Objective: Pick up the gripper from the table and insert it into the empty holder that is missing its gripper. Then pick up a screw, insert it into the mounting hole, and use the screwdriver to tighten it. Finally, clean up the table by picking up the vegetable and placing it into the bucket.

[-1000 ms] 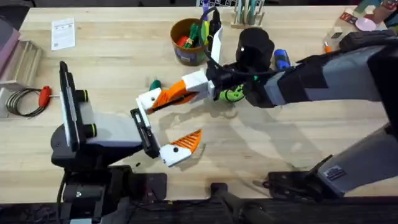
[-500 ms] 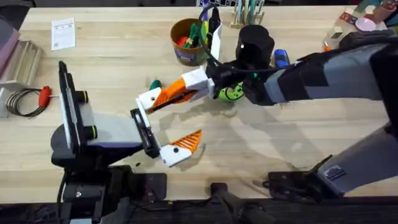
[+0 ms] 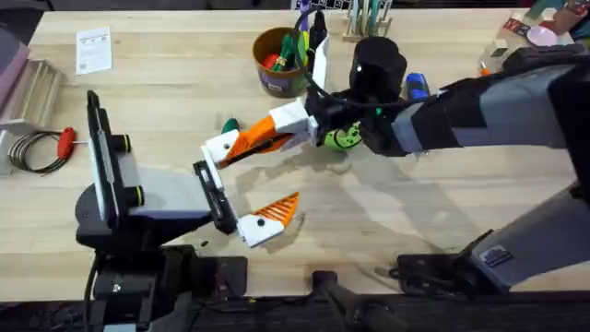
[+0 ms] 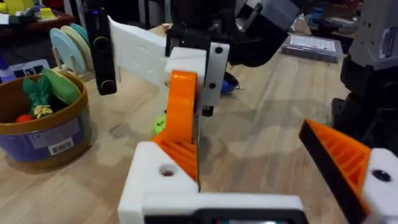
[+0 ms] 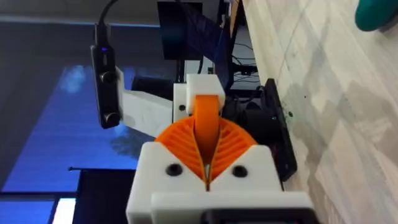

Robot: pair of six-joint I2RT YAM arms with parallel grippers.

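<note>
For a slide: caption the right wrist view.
Right gripper shut on the orange gripper, pressing it into the left arm's white holder.

Left arm: we see it low at the bench's near left, its end effector (image 3: 267, 218) pointing right.
Right arm: reaches across leftward; its end effector (image 3: 219, 155) pinches an orange wedge.

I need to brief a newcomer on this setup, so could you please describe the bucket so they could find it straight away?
Start at the far edge of the wooden table in the overhead view, a little left of the middle. There stands the bucket, a round brown-gold cup with a purple label band, holding green and red toy pieces. Unlike the round lime-green toy nearer the middle, it is a tall, open container.
</note>
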